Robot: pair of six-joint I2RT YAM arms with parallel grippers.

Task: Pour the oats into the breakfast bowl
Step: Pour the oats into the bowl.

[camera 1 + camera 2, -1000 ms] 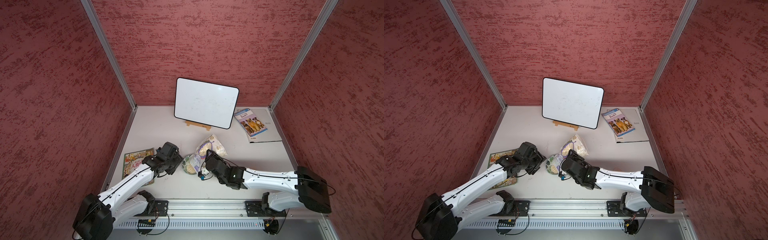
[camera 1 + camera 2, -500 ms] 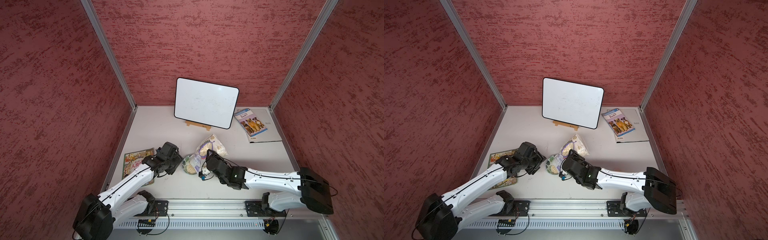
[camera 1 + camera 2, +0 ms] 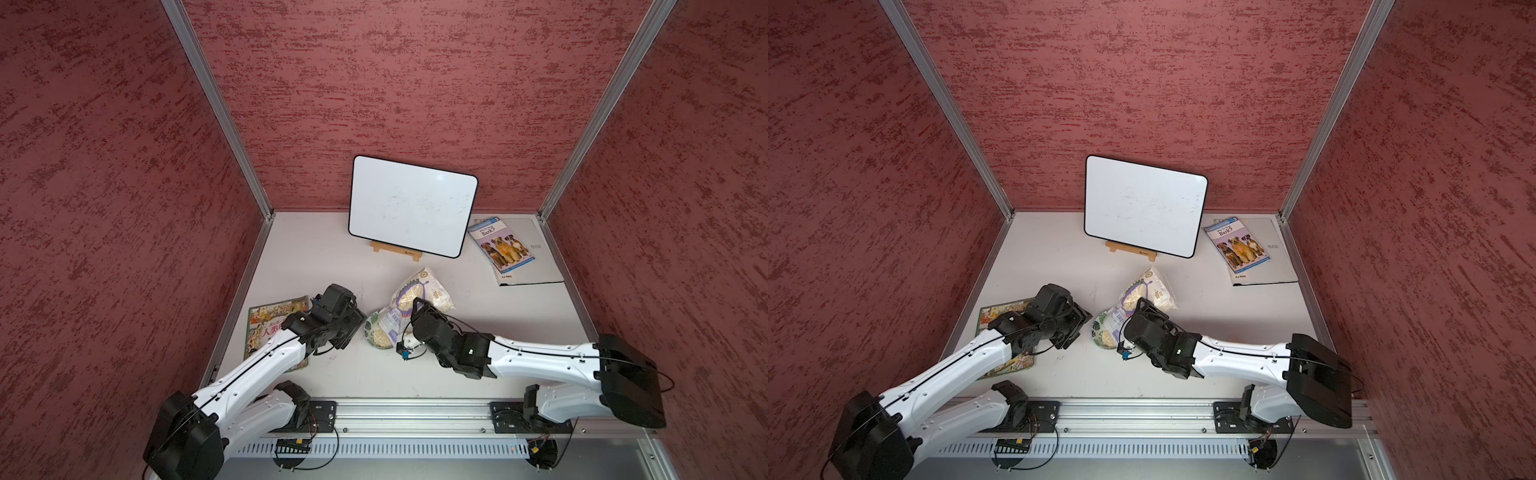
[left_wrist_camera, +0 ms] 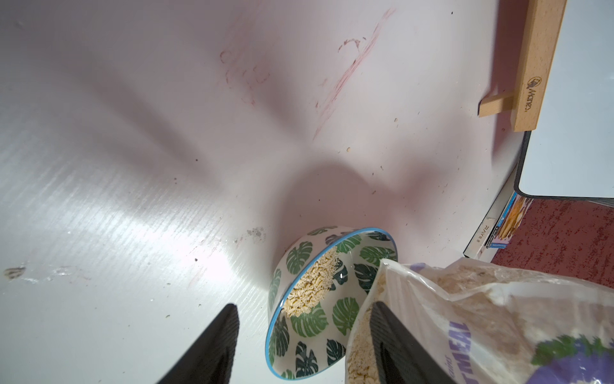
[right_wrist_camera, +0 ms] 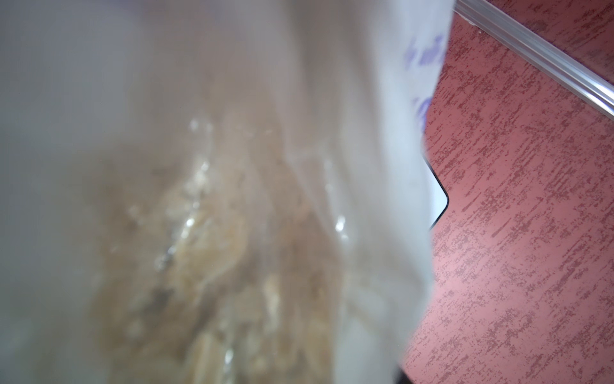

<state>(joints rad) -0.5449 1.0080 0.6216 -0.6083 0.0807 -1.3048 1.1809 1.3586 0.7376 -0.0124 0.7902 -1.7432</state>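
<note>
The breakfast bowl (image 3: 372, 325) (image 3: 1100, 328) (image 4: 312, 319), white with green leaves, sits on the table at front centre with a heap of oats (image 4: 315, 282) inside. The oats pouch (image 3: 419, 286) (image 3: 1150, 289) (image 4: 481, 316) is tipped with its mouth over the bowl's rim. My right gripper (image 3: 415, 309) (image 3: 1140, 307) is shut on the pouch, which fills the right wrist view (image 5: 199, 199). My left gripper (image 3: 357, 324) (image 3: 1086, 320) (image 4: 304, 309) is open beside the bowl. One of its fingers stands clear of the bowl wall; the other lies in front of the pouch mouth.
A whiteboard (image 3: 411, 205) on a wooden stand is at the back centre. A dog book (image 3: 503, 245) lies on a grey folder (image 3: 536, 257) at the back right. A picture book (image 3: 270, 324) lies under my left arm. Red walls close in three sides.
The right arm has shifted a little by the bowl, still holding the tipped pouch. The left arm has hardly moved.
</note>
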